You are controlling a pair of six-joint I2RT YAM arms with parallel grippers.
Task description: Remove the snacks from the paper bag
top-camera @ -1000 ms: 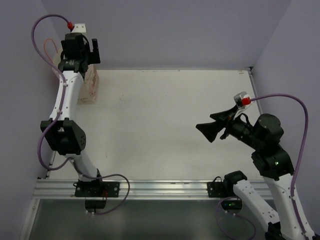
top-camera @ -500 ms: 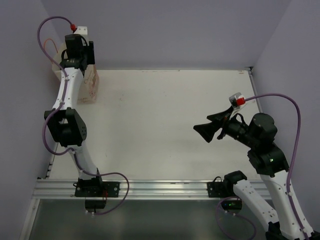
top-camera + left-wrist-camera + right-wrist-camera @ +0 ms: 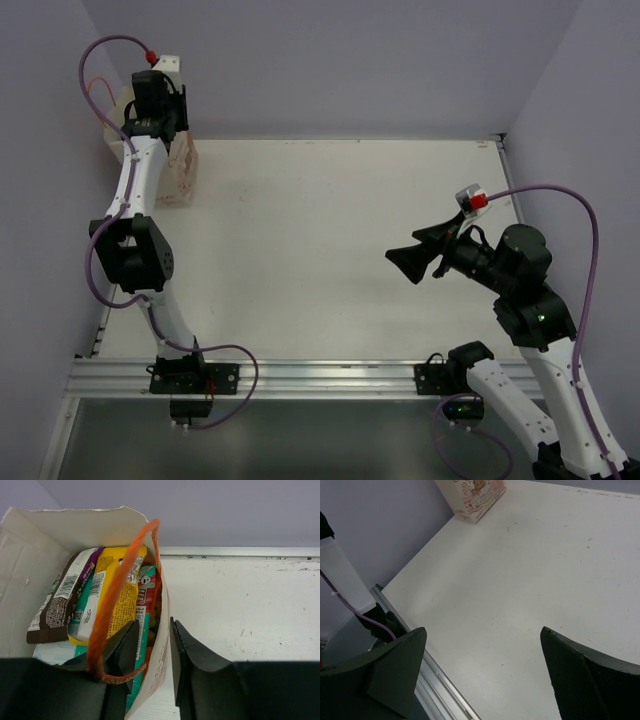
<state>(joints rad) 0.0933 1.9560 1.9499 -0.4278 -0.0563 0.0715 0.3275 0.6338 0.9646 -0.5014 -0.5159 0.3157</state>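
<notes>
In the far left corner the paper bag (image 3: 182, 172) stands upright on the counter (image 3: 330, 220). The left fingers (image 3: 133, 634) sit over its right-hand side, one inside and one outside, with only a narrow gap between them; I can't tell whether they actually pinch the paper. The snacks (image 3: 115, 556) are packed inside, with an orange string handle (image 3: 148, 537) looped across them. Well off to the right, the right fingers (image 3: 412, 258) hang spread wide above the counter, holding nothing.
</notes>
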